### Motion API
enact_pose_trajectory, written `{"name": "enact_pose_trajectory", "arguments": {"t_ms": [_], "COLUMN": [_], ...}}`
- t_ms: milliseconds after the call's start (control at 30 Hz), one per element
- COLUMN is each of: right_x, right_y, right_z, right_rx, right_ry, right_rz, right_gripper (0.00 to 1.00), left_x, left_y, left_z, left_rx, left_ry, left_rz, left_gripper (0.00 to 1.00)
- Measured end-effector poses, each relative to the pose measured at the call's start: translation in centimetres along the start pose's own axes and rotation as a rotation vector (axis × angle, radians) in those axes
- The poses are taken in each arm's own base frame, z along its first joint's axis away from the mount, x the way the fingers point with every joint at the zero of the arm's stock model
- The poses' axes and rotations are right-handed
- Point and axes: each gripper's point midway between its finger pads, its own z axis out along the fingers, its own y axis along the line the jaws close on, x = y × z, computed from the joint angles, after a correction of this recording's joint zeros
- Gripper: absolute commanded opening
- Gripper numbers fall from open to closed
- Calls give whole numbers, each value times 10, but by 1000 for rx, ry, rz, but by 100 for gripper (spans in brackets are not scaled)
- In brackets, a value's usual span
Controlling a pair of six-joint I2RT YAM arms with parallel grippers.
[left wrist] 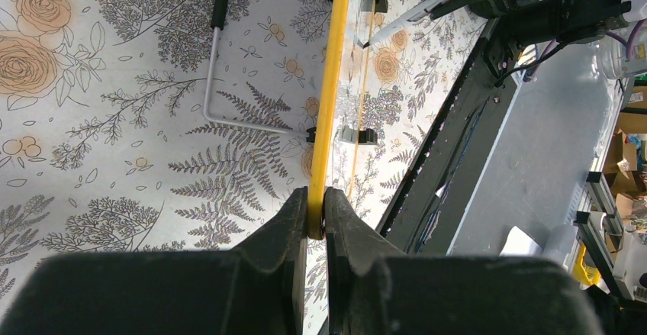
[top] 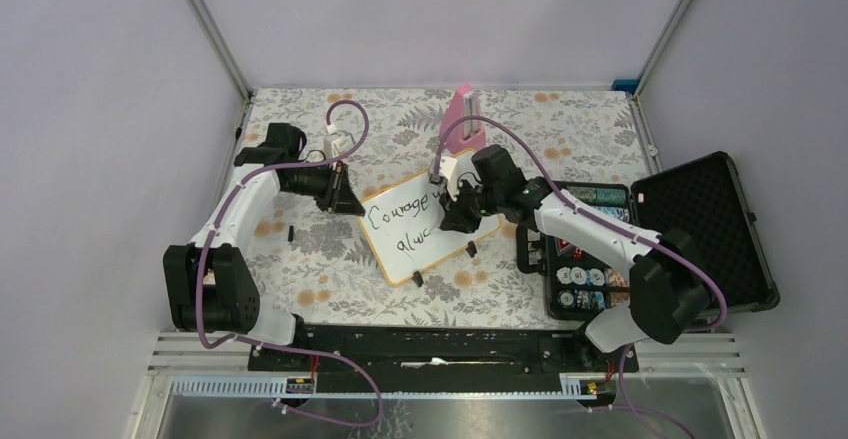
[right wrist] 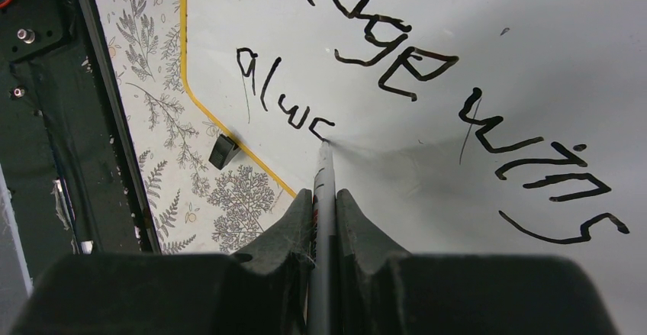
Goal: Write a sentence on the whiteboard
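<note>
Black-tipped marker (right wrist: pixel 324 163) in right pincer (right wrist: pixel 324 196) touches the whiteboard (right wrist: pixel 488 37).

The whiteboard (top: pixel 442 251) stands mid-table on two small black feet (top: pixel 417 280), skewed so its lower edge runs diagonally. It has a white face, a thin yellow-orange rim and rounded corners. The sentence (top: pixel 402 215) is black marker in two lines: "Courage wins" above, only "alwc" below (the last letter looks unfinished).
</note>
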Motion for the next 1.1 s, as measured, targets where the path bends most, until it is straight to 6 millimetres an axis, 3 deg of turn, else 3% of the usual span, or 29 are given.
{"name": "enact_pose_trajectory", "arguments": {"t_ms": [333,700,1100], "right_x": [-15,-14,11], "right_y": [-6,-6,4], "right_z": [-5,-4,2], "right_rx": [21,20,-19], "right_ry": [-26,-26,18], "right_rz": [-13,-14,11], "right_gripper": [0,0,0], "left_x": [0,0,0], "left_y": [0,0,0], "left_z": [0,0,0], "left_rx": [0,0,0], "left_ry": [0,0,0], "left_rz": [0,0,0], "left_gripper": [0,0,0]}}
